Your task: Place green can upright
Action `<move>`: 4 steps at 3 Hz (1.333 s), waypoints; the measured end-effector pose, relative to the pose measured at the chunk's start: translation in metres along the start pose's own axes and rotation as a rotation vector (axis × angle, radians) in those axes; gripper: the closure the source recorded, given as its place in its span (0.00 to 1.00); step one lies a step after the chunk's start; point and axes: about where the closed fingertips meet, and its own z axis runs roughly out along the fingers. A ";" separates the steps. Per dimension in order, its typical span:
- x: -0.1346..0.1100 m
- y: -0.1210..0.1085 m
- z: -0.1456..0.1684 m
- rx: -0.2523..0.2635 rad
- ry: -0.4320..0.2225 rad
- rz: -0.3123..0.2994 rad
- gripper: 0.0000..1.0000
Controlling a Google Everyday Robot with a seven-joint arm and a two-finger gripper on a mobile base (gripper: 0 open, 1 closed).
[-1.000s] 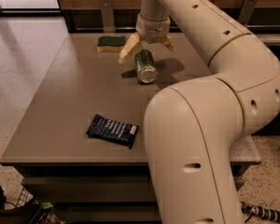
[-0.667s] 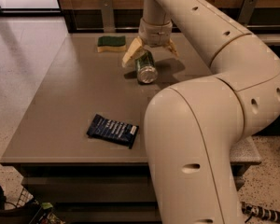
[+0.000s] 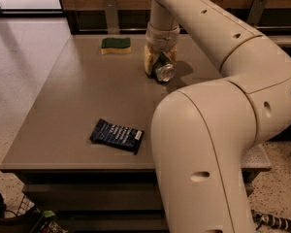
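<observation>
The green can (image 3: 163, 70) lies tilted on the grey table (image 3: 77, 91) near its far middle, with its shiny silver end facing the camera. My gripper (image 3: 160, 64) reaches down from the arm above and sits right over the can. Its yellowish fingers (image 3: 148, 62) are around the can's sides, not yet shut on it. The can's dark green body is mostly hidden between the fingers.
A green-and-yellow sponge (image 3: 116, 45) lies at the far left of the table. A dark blue snack packet (image 3: 117, 135) lies near the front edge. My bulky arm (image 3: 208, 154) covers the table's right side. A wall with metal brackets runs behind the table.
My gripper has come down over the can and its fingers, spread wide before, are closing in around it. The sponge and packet have not moved.
</observation>
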 end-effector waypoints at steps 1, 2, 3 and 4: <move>-0.004 0.001 0.001 -0.002 -0.010 -0.001 0.94; -0.007 0.002 0.000 -0.003 -0.018 -0.001 1.00; -0.008 0.001 -0.002 -0.002 -0.028 -0.002 1.00; -0.014 -0.016 -0.050 0.016 -0.205 -0.030 1.00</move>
